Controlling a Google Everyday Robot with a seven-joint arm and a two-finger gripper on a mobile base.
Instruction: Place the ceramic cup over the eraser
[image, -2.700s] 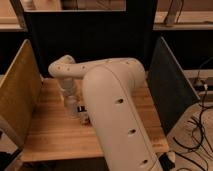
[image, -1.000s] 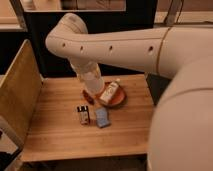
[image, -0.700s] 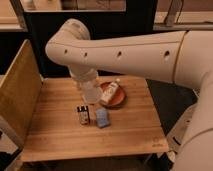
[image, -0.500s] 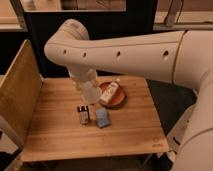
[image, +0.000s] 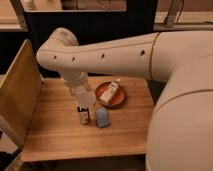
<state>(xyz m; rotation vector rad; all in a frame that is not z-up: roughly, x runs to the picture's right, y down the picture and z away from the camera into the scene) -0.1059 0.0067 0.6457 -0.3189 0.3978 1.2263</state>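
The eraser (image: 83, 116), a small dark block with pale and orange markings, stands upright on the wooden table (image: 55, 135), left of centre. My gripper (image: 85, 103) hangs from the white arm (image: 100, 52) directly above the eraser, well clear of its top. A pale rounded shape at the gripper's tip may be the ceramic cup, but it blends with the wrist and I cannot tell it apart.
A light-blue pad (image: 102, 118) lies just right of the eraser. A reddish-brown bowl (image: 101, 93) behind it holds a pale bottle with an orange label (image: 111, 90). A wooden side panel (image: 17, 95) stands at the left; my own body fills the right.
The gripper has risen, from near the eraser to well above the table. The objects on the table have not moved.
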